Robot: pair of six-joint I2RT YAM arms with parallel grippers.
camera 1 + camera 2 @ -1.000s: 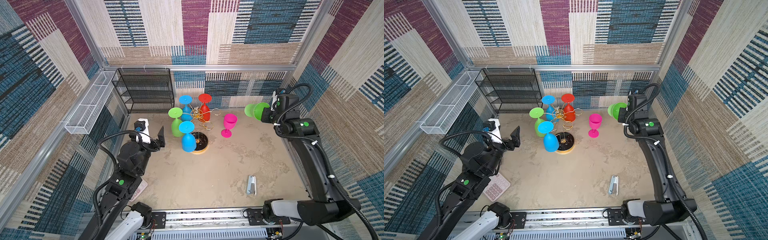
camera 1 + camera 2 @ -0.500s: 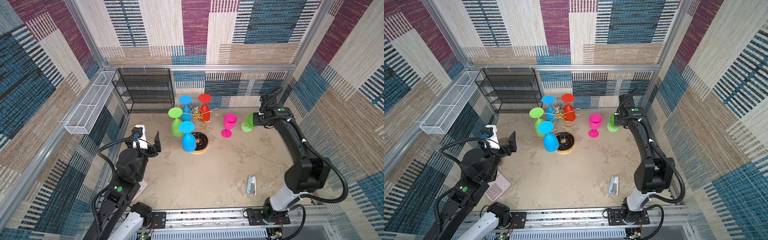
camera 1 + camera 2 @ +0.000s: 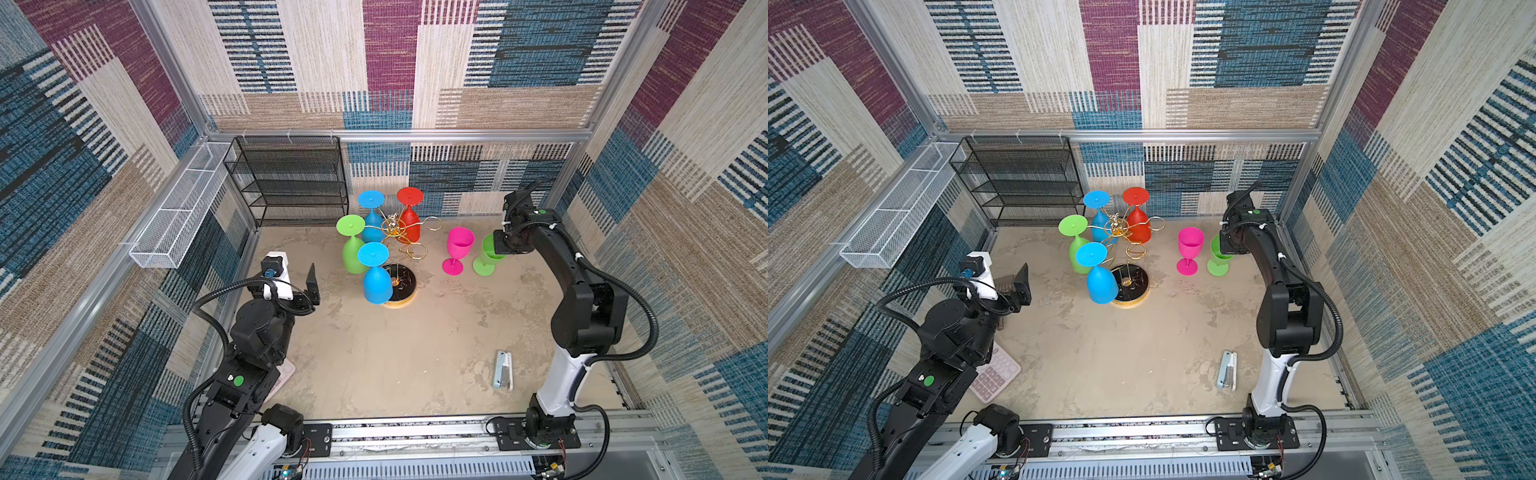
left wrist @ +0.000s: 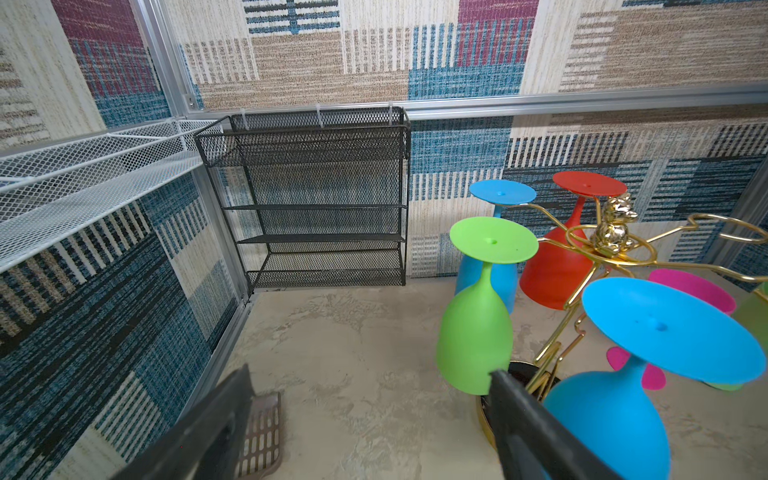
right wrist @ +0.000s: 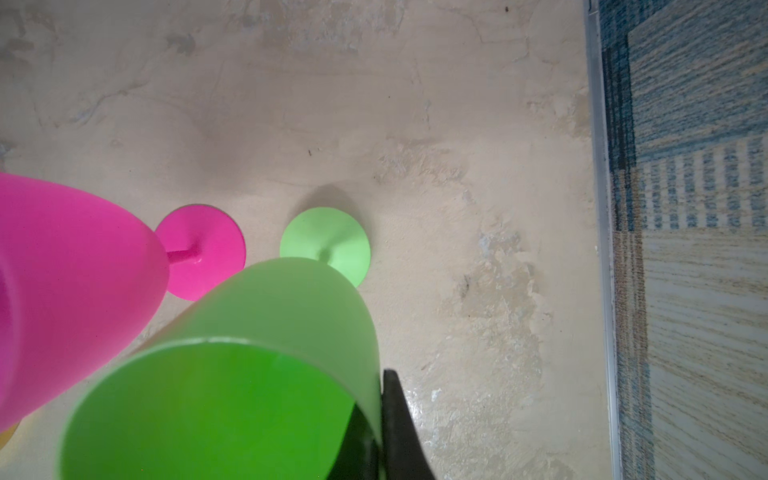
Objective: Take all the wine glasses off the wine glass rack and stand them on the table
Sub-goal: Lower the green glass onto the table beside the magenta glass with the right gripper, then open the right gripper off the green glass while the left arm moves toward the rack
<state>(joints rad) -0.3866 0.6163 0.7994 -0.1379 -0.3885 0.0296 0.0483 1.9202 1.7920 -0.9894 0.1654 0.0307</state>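
The gold wire wine glass rack (image 3: pixel 400 232) (image 3: pixel 1121 232) (image 4: pixel 611 243) stands at the back middle on its round black base. Several wine glasses hang on it upside down: a green one (image 3: pixel 353 253), two blue ones and a red one. My right gripper (image 3: pixel 500 246) (image 5: pixel 377 399) is shut on the rim of another green wine glass (image 3: pixel 485 259) (image 3: pixel 1219 257) (image 5: pixel 266 353). That glass is upright, its foot down at the tabletop beside a pink glass (image 3: pixel 457 249) (image 5: pixel 75 282). My left gripper (image 3: pixel 1013 282) (image 4: pixel 370 374) is open and empty, left of the rack.
A black mesh shelf unit (image 3: pixel 291 183) stands against the back wall. A white wire basket (image 3: pixel 178 212) hangs on the left wall. A small grey stapler-like object (image 3: pixel 503 370) lies front right. A pink calculator (image 3: pixel 994 376) lies under my left arm.
My right arm has come down with the green glass, which lay on its side up high and now is upright beside the pink glass. My left arm has drawn back slightly.
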